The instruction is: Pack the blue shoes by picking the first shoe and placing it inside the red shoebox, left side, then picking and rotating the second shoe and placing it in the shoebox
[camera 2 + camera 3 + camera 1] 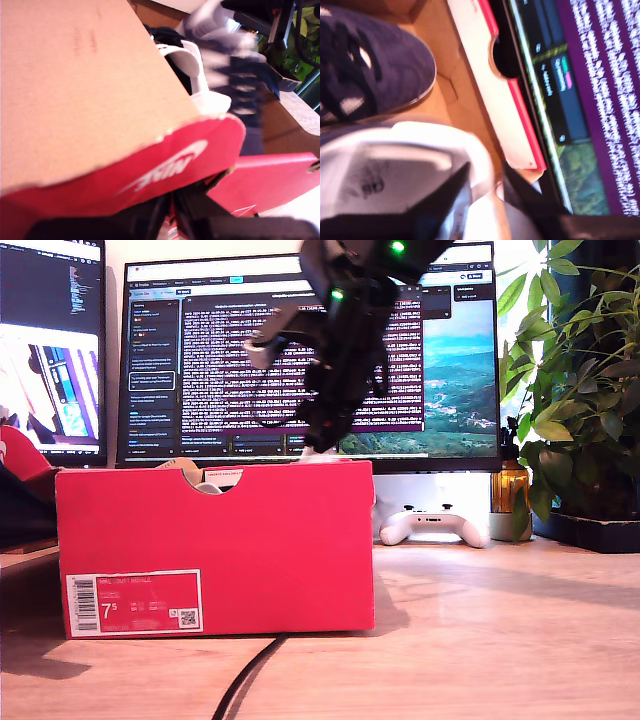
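Exterior view: the red shoebox [215,545] stands on the desk in front of the monitor [310,360], label face toward you. An arm reaches down behind the box's far rim at the exterior view's right end; only a sliver of white [318,452] shows at that rim. You cannot see the shoes inside from here.

First wrist view: my first gripper [172,207] is clamped on the box's lid flap [165,165], red with the white logo, raw cardboard above. Beyond the flap, one blue shoe [240,75] shows blurred, white stripes visible, with white lining beside it.

Second wrist view: my second gripper [487,187] is closed on the white heel edge of a second blue shoe [395,170], inside the box. The first shoe's navy toe [380,65] already lies on the box floor just beside it, near the notched wall [495,65].

Handling, as a judgement: the shoe is light, its suede upper soft and yielding; the collar will fold under pinch. Take it at the stiff heel counter or sole edge, and expect it to swing toe-down.
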{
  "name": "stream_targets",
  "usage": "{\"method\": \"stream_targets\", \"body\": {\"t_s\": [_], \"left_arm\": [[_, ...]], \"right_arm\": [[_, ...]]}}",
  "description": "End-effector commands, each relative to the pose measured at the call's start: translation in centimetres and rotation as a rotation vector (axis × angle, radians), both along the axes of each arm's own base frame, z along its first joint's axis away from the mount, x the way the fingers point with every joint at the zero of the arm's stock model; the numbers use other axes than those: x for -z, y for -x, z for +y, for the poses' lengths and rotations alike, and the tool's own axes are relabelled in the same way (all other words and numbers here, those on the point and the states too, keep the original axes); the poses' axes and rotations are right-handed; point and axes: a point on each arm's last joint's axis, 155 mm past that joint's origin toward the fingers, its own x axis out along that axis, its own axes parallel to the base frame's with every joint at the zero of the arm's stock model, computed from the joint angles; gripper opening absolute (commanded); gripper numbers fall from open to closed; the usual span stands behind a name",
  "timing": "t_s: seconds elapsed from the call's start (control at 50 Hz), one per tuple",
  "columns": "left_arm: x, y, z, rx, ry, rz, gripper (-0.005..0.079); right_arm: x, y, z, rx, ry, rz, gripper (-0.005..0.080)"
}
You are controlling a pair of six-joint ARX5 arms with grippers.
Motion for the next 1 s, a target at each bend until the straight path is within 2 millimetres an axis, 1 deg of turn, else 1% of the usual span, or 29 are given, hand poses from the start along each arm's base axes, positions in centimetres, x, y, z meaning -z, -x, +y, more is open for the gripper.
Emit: {"method": "stream_targets", "body": {"t_s": [0.0, 0.12, 0.2, 0.24, 0.28, 0.3, 0.34, 0.36, 0.38, 0.4, 0.6, 0.74, 0.88, 0.98], "left_arm": [[-0.7, -0.3, -0.2, 0.008, 0.008, -0.025, -0.002], [-0.7, -0.3, -0.2, 0.008, 0.008, -0.024, -0.002], [-0.7, -0.3, -0.2, 0.008, 0.008, -0.023, -0.002], [-0.7, -0.3, -0.3, 0.008, 0.008, -0.024, -0.002], [-0.7, -0.3, -0.2, 0.008, 0.008, -0.023, -0.002], [-0.7, -0.3, -0.2, 0.008, 0.008, -0.023, -0.002], [-0.6, -0.2, -0.3, 0.01, 0.008, -0.019, -0.002], [-0.6, -0.2, -0.3, 0.01, 0.007, -0.02, -0.002], [-0.6, -0.2, -0.3, 0.01, 0.008, -0.021, -0.002], [-0.7, -0.2, -0.3, 0.01, 0.008, -0.022, -0.002], [-0.6, -0.2, -0.3, 0.012, 0.007, -0.02, -0.002], [0.3, 0.2, -0.2, 0.013, -0.006, 0.019, -0.002], [1.0, 0.7, -0.1, 0.023, -0.046, 0.04, -0.002], [1.2, 1.0, 0.3, 0.014, -0.07, 0.05, -0.002]], "right_arm": [[-2.6, -0.2, 1.3, -0.008, -0.033, -0.055, 0.0197], [-4.5, -0.5, 1.5, 0.01, -0.057, -0.08, 0.0197], [-5.7, -0.8, 1.4, 0.06, -0.106, -0.096, 0.0196], [-6.4, -1.1, 0.8, 0.113, -0.126, -0.111, 0.0184], [-6.9, -1.3, 0.2, 0.141, -0.121, -0.126, 0.0138], [-7.1, -1.3, 0.0, 0.172, -0.151, -0.122, 0.01], [-7.3, -1.2, -0.3, 0.188, -0.154, -0.118, -0.003], [-7.4, -1.1, -0.3, 0.196, -0.165, -0.111, -0.0008], [-7.4, -1.0, -0.4, 0.201, -0.172, -0.105, -0.0004], [-7.5, -0.9, -0.4, 0.207, -0.179, -0.102, -0.0014], [-8.0, 0.1, -1.4, 0.266, -0.235, -0.05, -0.0013], [-8.1, 0.6, -2.5, 0.287, -0.231, -0.025, -0.0013], [-7.2, 1.1, -4.1, 0.337, -0.241, 0.041, -0.0013], [-6.3, 1.5, -4.8, 0.363, -0.268, 0.1, -0.0013]]}}
